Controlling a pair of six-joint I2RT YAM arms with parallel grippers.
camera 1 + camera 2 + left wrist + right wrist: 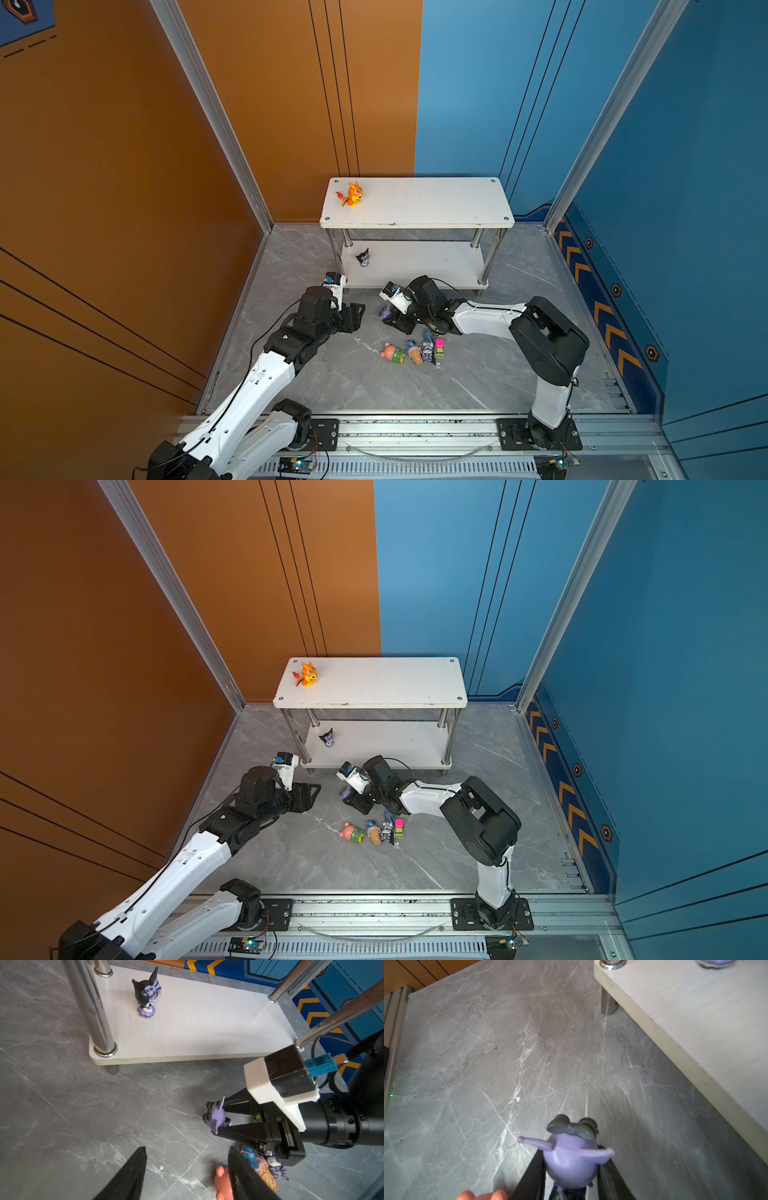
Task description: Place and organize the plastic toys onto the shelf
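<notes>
Purple imp (pixel 571 1161), pinched between right claw's (pixel 213 1118) tips

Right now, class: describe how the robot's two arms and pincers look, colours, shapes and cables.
The left arm and right arm match: white shells between chunky black joints, thin black cables looping outside. The left pincer and right pincer are black, each with two tapering, wedge-shaped fingers. A white-and-black camera block with a blue plug sits behind the right pincer.

shelf (pixel 415 203) x1, gripper (pixel 187 1150) (pixel 218 1119) x2, imp (pixel 146 999) (pixel 216 1114) (pixel 275 1164) x3, dragon (pixel 352 194) x1, bear (pixel 390 352) x1
</notes>
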